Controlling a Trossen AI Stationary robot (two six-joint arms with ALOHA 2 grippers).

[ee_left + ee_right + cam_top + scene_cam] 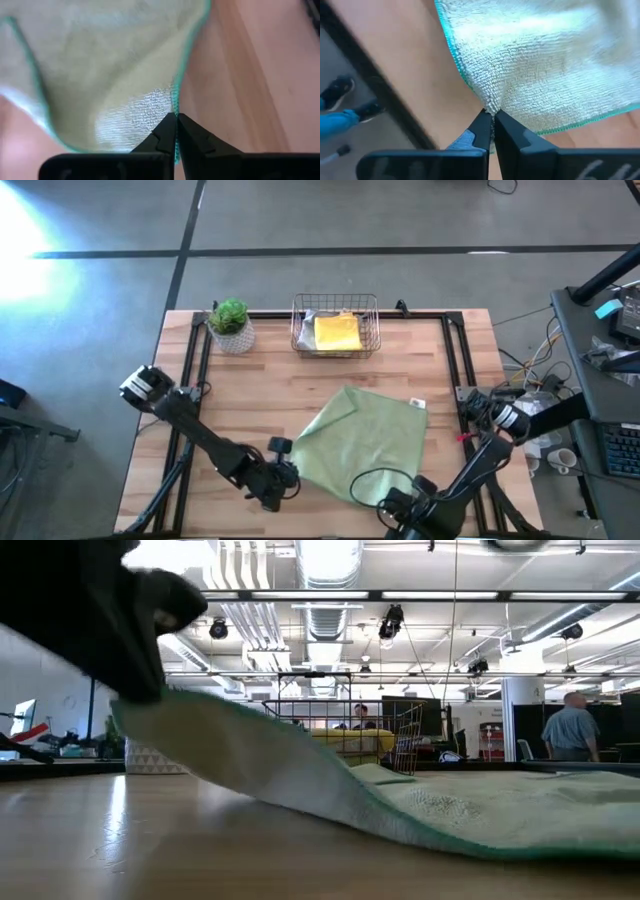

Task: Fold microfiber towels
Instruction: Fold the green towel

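Sage-green towel (365,442) spread on the wooden table (260,390), toward the near edge, between the two arms; one near corner already raised off the wood in the low view. Left gripper (175,131) pinched shut on the towel's teal-stitched hem at the near left corner. Right gripper (490,125) likewise clamped tight on a bunched bit of cloth at the near right corner, right by the table's edge. Yellow towel (338,333) lying folded in the copper wire basket (368,310) at the far side, beside a small potted plant (231,320); both well apart from the work.

Step in hand, by judgement: both near corners gripped, ready to carry over to the far edge for the first fold.

To do it well:
- Lift both corners together and to the same height, so the hem between them hangs level and does not twist.
- Keep the two grips apart enough to hold the near edge lightly taut; slack there means a wrinkled fold.
- Carry forward in a low arc, letting the far half stay flat on the wood as an anchor.
- Aim each corner onto its matching far corner; the cloth sits skewed on the table, so follow its own edges, not the table's.
- Stop short of the basket.
- Lower before letting go, then release both at once.

Risk: thin pinch on the hem may slip if pulled hard sideways.
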